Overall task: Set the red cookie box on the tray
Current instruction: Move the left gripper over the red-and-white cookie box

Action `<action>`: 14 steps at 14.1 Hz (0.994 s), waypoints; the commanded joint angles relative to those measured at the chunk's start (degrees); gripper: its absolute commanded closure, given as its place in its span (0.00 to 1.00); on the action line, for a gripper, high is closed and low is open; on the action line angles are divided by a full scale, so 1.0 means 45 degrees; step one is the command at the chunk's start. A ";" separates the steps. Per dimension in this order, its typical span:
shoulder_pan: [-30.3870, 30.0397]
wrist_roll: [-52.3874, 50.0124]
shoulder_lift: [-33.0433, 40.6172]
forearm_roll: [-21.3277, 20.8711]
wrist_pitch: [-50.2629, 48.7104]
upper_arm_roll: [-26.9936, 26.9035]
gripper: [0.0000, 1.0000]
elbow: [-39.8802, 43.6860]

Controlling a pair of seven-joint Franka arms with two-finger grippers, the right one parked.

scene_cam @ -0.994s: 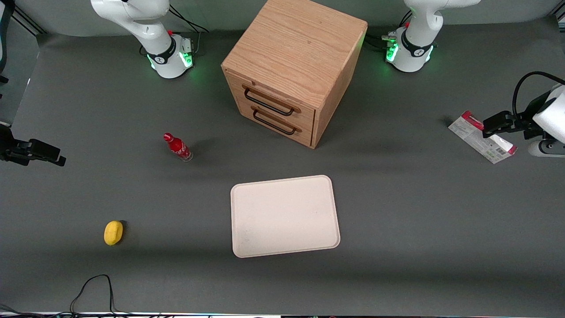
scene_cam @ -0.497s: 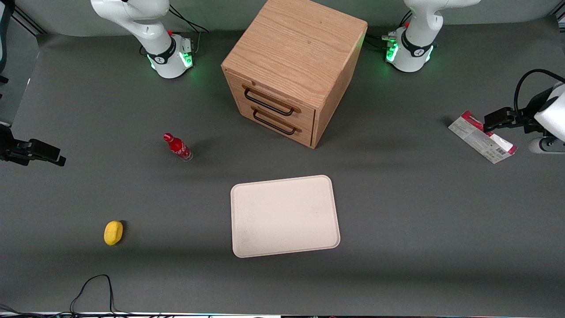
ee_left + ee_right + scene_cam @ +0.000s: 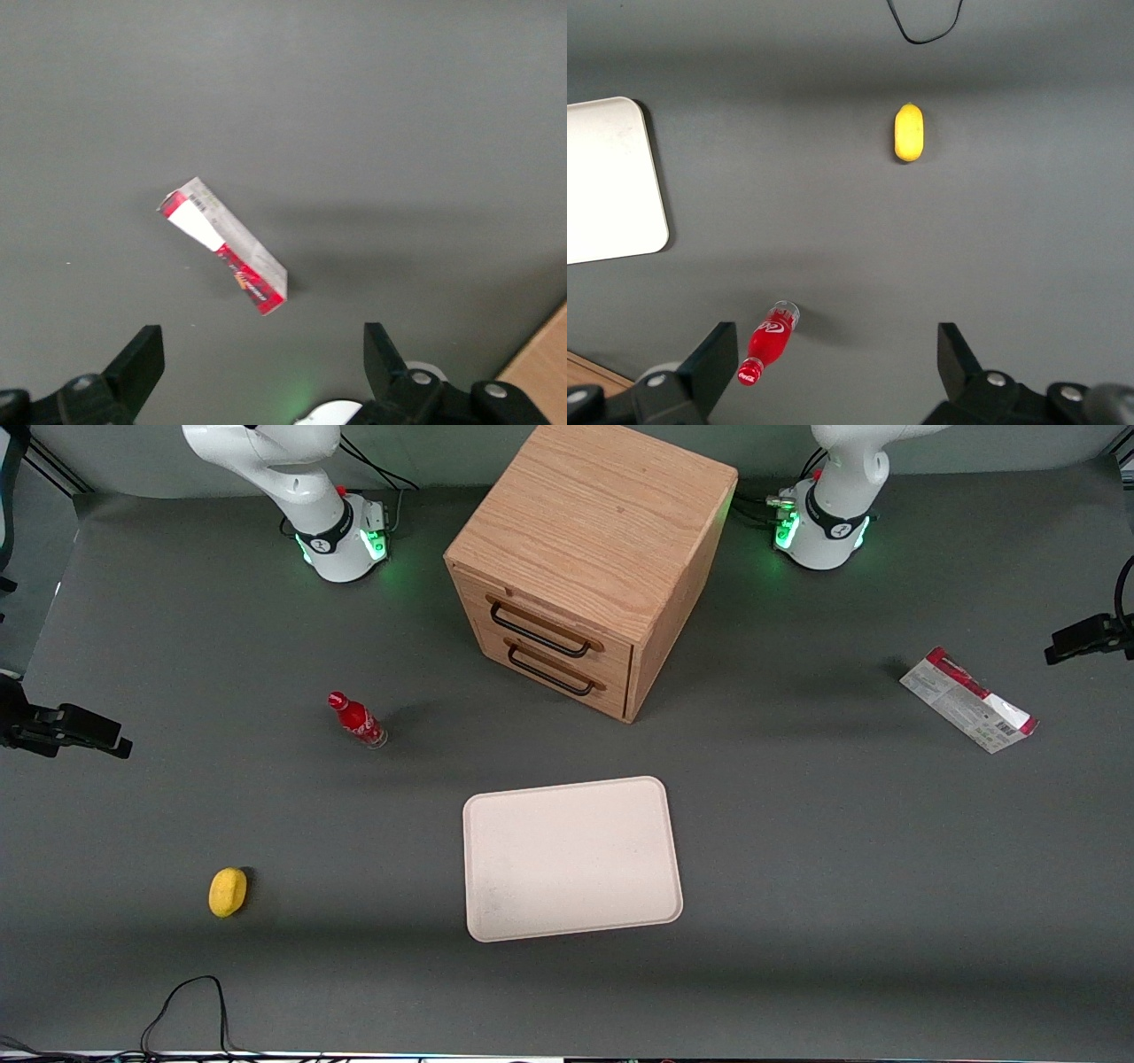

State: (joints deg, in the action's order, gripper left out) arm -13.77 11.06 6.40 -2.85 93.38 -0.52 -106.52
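The red cookie box (image 3: 967, 700) lies flat on the grey table toward the working arm's end, whitish face up, red ends showing. In the left wrist view the red cookie box (image 3: 226, 248) rests on the mat, well clear of the fingers. My left gripper (image 3: 261, 341) hangs above the table, open wide, with nothing between its fingers. In the front view only a black part of the hand (image 3: 1088, 638) shows at the frame's edge, beside the box and apart from it. The cream tray (image 3: 571, 859) lies bare near the table's middle, nearer the front camera than the box.
A wooden drawer cabinet (image 3: 589, 567) stands farther from the camera than the tray, both drawers shut. A small red bottle (image 3: 356, 720) and a yellow fruit (image 3: 228, 891) lie toward the parked arm's end. A black cable (image 3: 186, 1001) loops at the near edge.
The left gripper has drawn away from the box toward the working arm's end, almost out of the front view. The box has not moved.
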 commanded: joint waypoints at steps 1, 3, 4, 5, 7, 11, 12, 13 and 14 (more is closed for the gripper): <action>-0.1058 0.0511 0.2247 -0.0147 0.1434 0.0096 0.00 -0.3141; -0.1781 0.0453 0.2601 -0.0147 0.1632 0.0096 0.00 -0.3886; -0.1958 0.0221 0.2583 -0.0147 0.1593 0.0096 0.00 -0.4005; -0.2192 -0.0420 0.2544 -0.0128 0.1535 0.0096 0.00 -0.4083; -0.2467 -0.2564 0.2543 -0.0128 0.1651 0.0096 0.00 -0.4453; -0.2487 -0.5728 0.2563 0.0067 0.2137 0.0135 0.00 -0.5058; -0.2468 -0.6493 0.2601 0.0068 0.2488 0.0135 0.00 -0.5350; -0.2487 -0.6539 0.2602 0.0048 0.2685 0.0135 0.00 -0.5527; -0.2487 -0.6539 0.2602 0.0048 0.3035 0.0096 0.00 -0.5800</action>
State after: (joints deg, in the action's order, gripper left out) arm -24.54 -15.65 16.45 -2.87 103.94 -0.34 -129.21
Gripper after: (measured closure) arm 0.000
